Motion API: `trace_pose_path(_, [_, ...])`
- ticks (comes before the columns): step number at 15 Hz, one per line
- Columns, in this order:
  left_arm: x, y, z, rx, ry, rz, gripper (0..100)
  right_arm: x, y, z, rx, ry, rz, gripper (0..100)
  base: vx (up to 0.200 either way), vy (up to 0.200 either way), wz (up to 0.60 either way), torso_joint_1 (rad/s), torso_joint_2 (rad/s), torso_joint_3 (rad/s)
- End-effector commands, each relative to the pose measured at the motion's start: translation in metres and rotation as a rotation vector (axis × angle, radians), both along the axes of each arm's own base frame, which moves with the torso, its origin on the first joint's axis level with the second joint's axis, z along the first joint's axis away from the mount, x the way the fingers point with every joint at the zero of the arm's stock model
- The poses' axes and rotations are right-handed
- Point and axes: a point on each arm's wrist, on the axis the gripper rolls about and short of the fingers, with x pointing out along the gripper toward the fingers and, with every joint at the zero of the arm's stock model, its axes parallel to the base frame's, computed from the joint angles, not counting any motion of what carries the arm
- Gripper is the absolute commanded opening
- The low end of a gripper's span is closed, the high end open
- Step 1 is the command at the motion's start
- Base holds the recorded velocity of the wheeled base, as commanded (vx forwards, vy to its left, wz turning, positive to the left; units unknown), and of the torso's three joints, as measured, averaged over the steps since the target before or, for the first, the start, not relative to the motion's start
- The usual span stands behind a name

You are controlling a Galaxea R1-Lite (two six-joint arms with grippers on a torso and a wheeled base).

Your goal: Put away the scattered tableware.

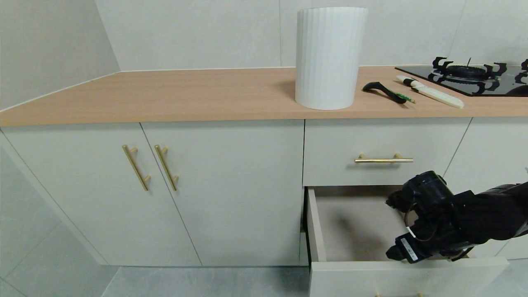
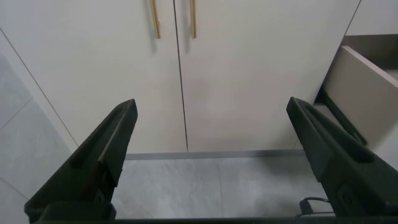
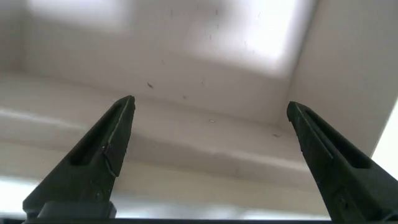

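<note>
The spread, empty right end effector (image 3: 210,109) hangs inside the open pale drawer (image 1: 315,231). Next, it likely rises to fetch the black-handled peeler (image 1: 383,90) or cream plastic knife (image 1: 433,93) from the wooden counter (image 1: 185,93).

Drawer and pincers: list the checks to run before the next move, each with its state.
1. Lower drawer pulled open: ok.
2. Right pincer open, holding nothing, at the drawer: ok.
3. Left pincer open, holding nothing: ok.
4. Black tool and white knife put away: not ok, both lie on the countertop.
5. White container's contents: cannot tell.
</note>
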Motion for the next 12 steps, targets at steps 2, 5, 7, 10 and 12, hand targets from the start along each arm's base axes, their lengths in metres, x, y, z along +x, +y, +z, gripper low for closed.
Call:
trace_pose_path(2, [0.0,0.0,0.0,0.0,0.001,0.0,100,-0.007,-0.002,0.004,-0.034,0.056,0.042,100,0.0,0.0,0.0,0.0,0.0,0.0])
trace_pose_path(5, [0.0,0.0,0.0,0.0,0.001,0.0,100,-0.015,-0.005,0.004,-0.072,0.148,0.065,100,0.0,0.0,0.0,0.0,0.0,0.0])
trace_pose_path(7, [0.0,0.0,0.0,0.0,0.001,0.0,100,-0.024,-0.008,0.008,-0.112,0.214,0.118,100,0.0,0.0,0.0,0.0,0.0,0.0])
trace_pose_path(10, [0.0,0.0,0.0,0.0,0.001,0.0,100,-0.033,-0.011,0.008,-0.147,0.295,0.157,100,0.0,0.0,0.0,0.0,0.0,0.0])
trace_pose_path(12, [0.0,0.0,0.0,0.0,0.001,0.0,100,-0.036,-0.011,0.008,-0.158,0.327,0.169,100,0.0,0.0,0.0,0.0,0.0,0.0])
